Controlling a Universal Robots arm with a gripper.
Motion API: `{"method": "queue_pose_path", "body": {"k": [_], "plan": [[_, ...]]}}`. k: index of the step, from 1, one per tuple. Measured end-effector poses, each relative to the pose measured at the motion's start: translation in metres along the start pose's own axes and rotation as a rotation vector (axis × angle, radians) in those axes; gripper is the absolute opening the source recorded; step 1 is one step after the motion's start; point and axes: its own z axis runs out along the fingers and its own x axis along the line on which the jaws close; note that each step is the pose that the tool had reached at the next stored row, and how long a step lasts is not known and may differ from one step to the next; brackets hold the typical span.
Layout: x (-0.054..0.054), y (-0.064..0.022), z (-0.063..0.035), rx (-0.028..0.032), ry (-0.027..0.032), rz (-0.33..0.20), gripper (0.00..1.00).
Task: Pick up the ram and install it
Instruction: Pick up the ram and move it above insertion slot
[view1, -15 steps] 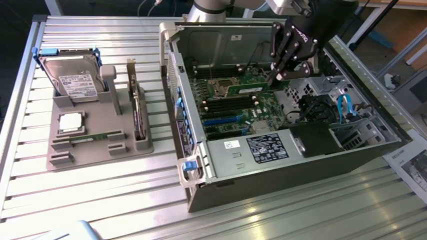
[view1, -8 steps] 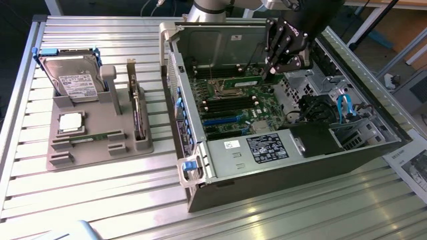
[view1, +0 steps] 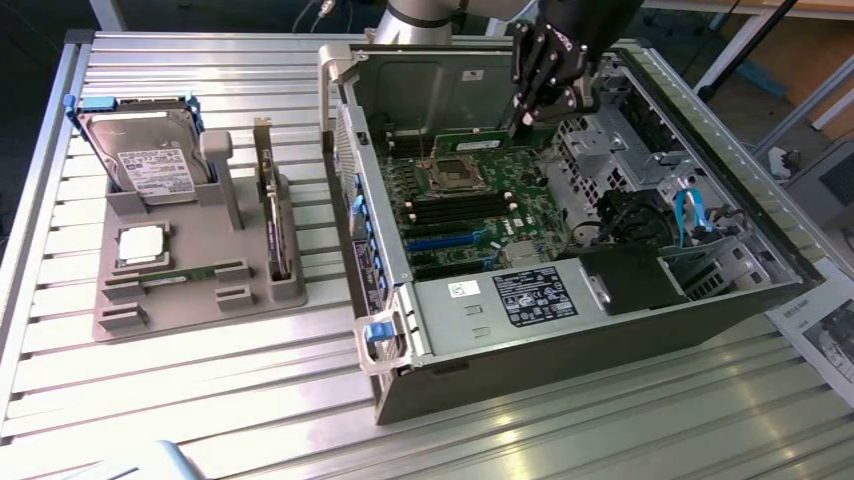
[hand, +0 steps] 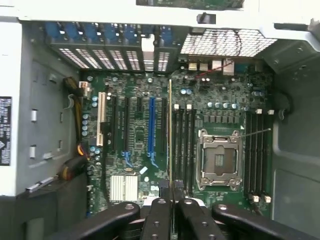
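My gripper (view1: 537, 116) hangs inside the open computer case (view1: 747, 300), above the motherboard (view1: 467, 215), shut on the ram (view1: 454, 131), a slim green stick held by one end. In the wrist view the ram (hand: 170, 135) shows edge-on as a thin line between the gripper (hand: 172, 195) fingers (hand: 157, 215). It hovers over the black memory slots (hand: 183, 145) next to the empty processor socket (hand: 219, 160). A second stick (view1: 187, 272) of the same kind lies in the grey holder (view1: 200, 300) at the exterior view's left.
The holder also carries a hard drive (view1: 147, 160), a square silver processor chip (view1: 143, 243) and an upright expansion card (view1: 274, 220). Case walls, a drive cage (view1: 601, 150) and cables (view1: 687, 215) crowd the gripper. More memory slots (hand: 257, 150) lie beyond the socket.
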Motion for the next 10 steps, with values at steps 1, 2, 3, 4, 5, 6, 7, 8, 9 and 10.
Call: {"method": "queue_pose_path", "body": {"k": [1, 2, 3, 4, 5, 6, 7, 8, 9, 10], "plan": [[-0.005, -0.0002, 0.0011, 0.0001, -0.0002, 0.0, 0.12], [-0.01, -0.0004, 0.0019, -0.0001, 0.0001, 0.0, 0.12], [-0.014, -0.0006, 0.0028, -0.0001, 0.0002, 0.0, 0.12], [-0.019, -0.0008, 0.0036, 0.0, 0.0002, 0.0, 0.12], [-0.023, -0.001, 0.0043, -0.0001, 0.0005, 0.0, 0.12], [-0.027, -0.0012, 0.005, 0.0, 0.0007, 0.0, 0.12], [-0.03, -0.0013, 0.0055, -0.0001, 0.0011, 0.0, 0.12], [-0.031, -0.0014, 0.0057, 0.0, 0.0008, 0.0, 0.12], [-0.031, -0.0014, 0.0057, 0.0, 0.0009, 0.0, 0.12], [-0.031, -0.0013, 0.0056, 0.0, 0.001, 0.0, 0.12]]}}
